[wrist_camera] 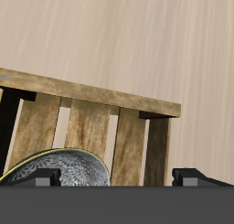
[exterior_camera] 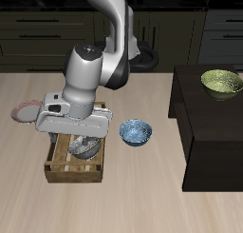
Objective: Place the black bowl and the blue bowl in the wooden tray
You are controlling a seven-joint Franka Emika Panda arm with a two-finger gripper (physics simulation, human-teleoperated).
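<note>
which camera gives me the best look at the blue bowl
The exterior view. There the blue bowl sits whole and unobstructed on the table beside the wooden tray. The wrist view does not show it at all, only the tray's slats and part of the black bowl.

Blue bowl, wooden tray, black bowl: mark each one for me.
blue bowl (exterior_camera: 136, 132), exterior view, on its patterned inside.
wooden tray (exterior_camera: 74, 170), exterior view, on its front wall.
black bowl (wrist_camera: 69, 170), wrist view, on its grey speckled inside.
</note>
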